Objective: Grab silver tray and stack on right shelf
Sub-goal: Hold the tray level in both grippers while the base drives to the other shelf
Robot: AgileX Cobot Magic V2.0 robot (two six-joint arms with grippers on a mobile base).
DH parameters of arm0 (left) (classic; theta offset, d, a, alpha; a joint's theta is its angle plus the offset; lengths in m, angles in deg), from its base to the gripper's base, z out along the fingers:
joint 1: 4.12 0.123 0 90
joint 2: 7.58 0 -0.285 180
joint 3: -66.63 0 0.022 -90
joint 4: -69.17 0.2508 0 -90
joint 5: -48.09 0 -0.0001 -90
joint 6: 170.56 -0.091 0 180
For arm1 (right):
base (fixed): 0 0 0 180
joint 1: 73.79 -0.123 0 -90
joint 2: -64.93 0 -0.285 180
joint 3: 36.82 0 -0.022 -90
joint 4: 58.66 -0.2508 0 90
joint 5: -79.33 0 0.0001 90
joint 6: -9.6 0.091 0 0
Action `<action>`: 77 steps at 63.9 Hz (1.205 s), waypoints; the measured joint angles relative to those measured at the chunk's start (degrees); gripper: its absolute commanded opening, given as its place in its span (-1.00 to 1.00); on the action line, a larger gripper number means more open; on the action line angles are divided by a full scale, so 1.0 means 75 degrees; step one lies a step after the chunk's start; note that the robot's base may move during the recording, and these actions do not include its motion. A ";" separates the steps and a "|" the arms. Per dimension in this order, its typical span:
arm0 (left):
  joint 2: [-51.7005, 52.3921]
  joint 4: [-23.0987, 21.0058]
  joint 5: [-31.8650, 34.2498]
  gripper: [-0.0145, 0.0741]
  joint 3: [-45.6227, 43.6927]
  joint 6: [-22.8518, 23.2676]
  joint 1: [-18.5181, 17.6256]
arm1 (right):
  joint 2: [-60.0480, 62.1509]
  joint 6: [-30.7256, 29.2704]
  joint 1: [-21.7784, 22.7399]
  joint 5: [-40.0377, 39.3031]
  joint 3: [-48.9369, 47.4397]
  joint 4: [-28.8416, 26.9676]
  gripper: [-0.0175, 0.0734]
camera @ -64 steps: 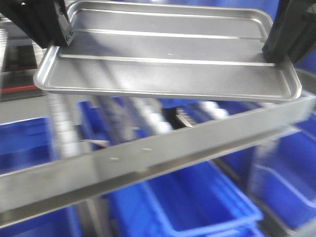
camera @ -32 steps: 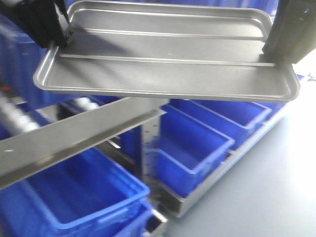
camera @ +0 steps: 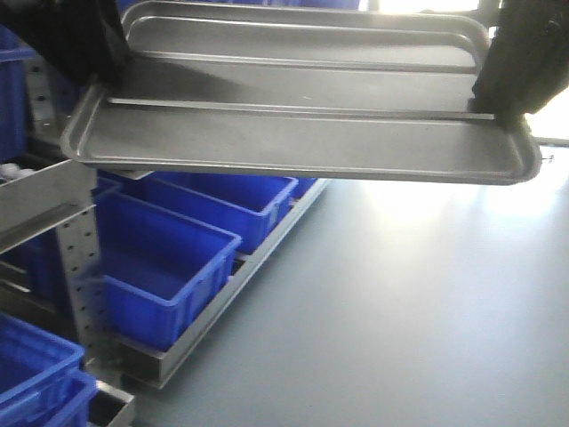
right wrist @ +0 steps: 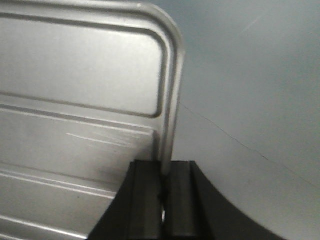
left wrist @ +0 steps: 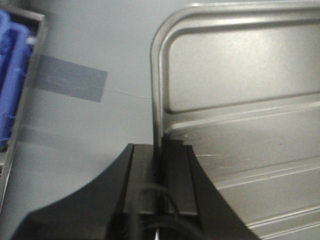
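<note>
One silver tray (camera: 302, 116) between left claw (left wrist: 161, 150) and right claw (right wrist: 165, 172) (bins (camera: 169, 258) below)

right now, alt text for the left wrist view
The left gripper is shut on the rim of the tray, which fills frame right. Grey floor with a tape patch and blue bins show at frame left.

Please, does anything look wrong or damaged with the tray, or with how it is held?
Nothing serious. The tray is roughly level, with the left pincer and right pincer each clamped on a short rim. The rim looks undented. Only faint scratches mark the base near the right pincer.
</note>
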 measured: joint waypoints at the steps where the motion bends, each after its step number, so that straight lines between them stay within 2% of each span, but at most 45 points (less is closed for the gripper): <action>1: 0.0000 0.0000 0.0000 -0.88 0.0000 0.0000 0.0000 | 0.0000 0.0000 0.0000 0.0000 0.0000 0.0000 -0.49; 77: 0.0000 -0.0058 0.0000 -0.88 0.0000 0.0000 0.0000 | 0.0000 0.0000 0.0000 0.0081 0.0000 0.0000 -0.49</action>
